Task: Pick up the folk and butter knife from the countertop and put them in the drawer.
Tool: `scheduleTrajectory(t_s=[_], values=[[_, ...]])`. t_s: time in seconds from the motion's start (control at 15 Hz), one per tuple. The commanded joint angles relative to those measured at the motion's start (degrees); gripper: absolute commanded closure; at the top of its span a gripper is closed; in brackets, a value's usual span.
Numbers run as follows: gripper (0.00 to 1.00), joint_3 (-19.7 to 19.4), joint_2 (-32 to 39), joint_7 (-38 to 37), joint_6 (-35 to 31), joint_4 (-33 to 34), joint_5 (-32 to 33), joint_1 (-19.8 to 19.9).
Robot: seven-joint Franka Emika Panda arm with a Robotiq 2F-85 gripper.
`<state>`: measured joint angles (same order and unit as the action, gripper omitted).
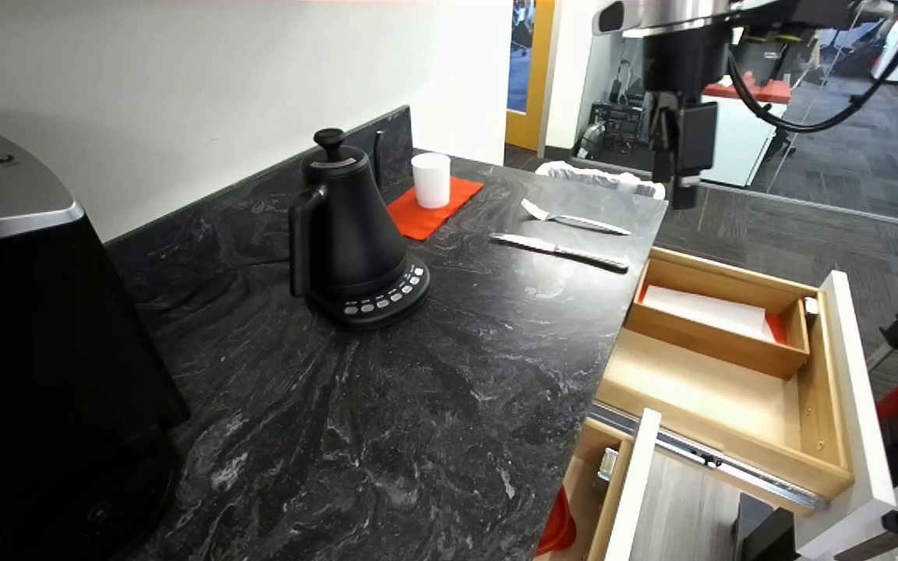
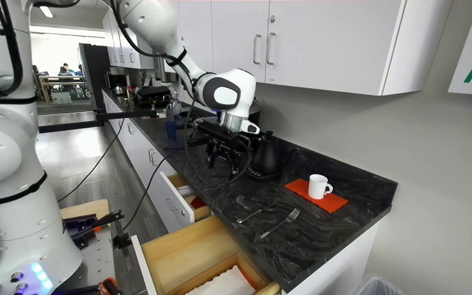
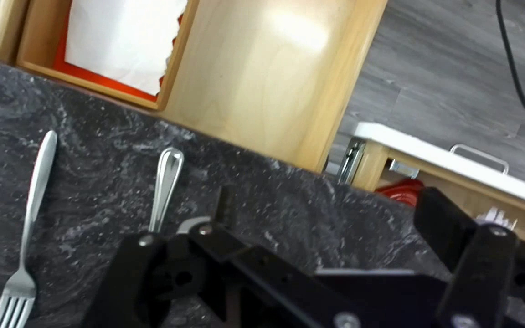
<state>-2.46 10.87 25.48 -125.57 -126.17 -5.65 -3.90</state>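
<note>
The drawer [image 3: 253, 77] is open above, but the countertop [image 3: 290, 205] overhangs its back.

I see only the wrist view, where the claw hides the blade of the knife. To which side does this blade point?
Observer: In an exterior view, the blade points away from the open drawer, toward a red napkin.
Operator: Does something stand on this napkin?
Observer: Yes, a white mug, in both exterior views.
Operator: And do I have contact already?
Observer: No, in an exterior view the claw hangs apart from the knife.
</note>
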Motion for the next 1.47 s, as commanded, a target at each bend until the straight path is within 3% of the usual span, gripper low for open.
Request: scheduleTrajectory(t_s=[0.0, 0.53, 1.0, 1.4], values=[[0.0, 1.6, 6.6, -3.7, -1.9, 7.8, -3.6, 3.9], [0.0, 2.9, 15.1, -11.7, -12.4, 13.0, -4.5, 5.8], [0.0, 1.9, 19.4, -20.6, -22.9, 11.4, -3.4, 5.3], [0.0, -1.3, 21.0, -28.7, -31.5, 9.0, -1.8, 4.0]])
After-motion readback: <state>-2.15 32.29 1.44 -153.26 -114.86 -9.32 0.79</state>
